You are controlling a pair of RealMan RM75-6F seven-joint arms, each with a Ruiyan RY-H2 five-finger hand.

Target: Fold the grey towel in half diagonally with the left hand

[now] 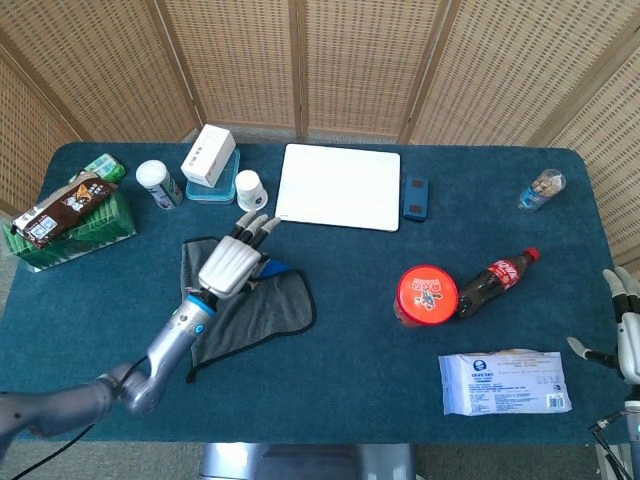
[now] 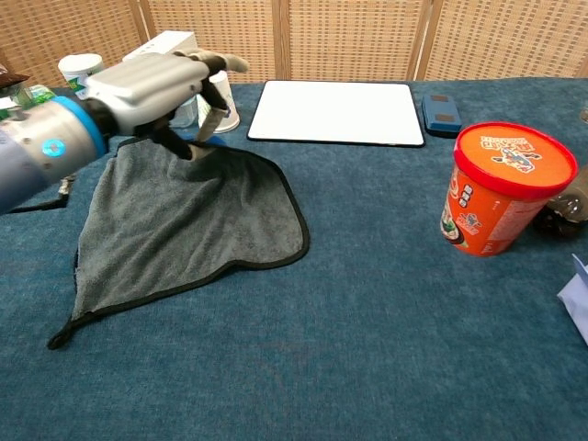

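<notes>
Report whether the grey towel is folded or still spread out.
Mostly spread, fold just begun: the grey towel lies largely flat on the table, while the left hand pinches its far corner and lifts it off the cloth.

- A folding woven-rattan screen (image 1: pixel 350 60) with wooden frames stands behind the counter.
- Dark teal carpet-like cloth covers the counter (image 1: pixel 330 380).
- Even, bright daylight falls across the scene.

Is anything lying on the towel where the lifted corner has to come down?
Nothing visible. The left hand holds the far corner of the grey towel; the cloth toward the near-left corner is bare, and the cup stands well clear.
</notes>
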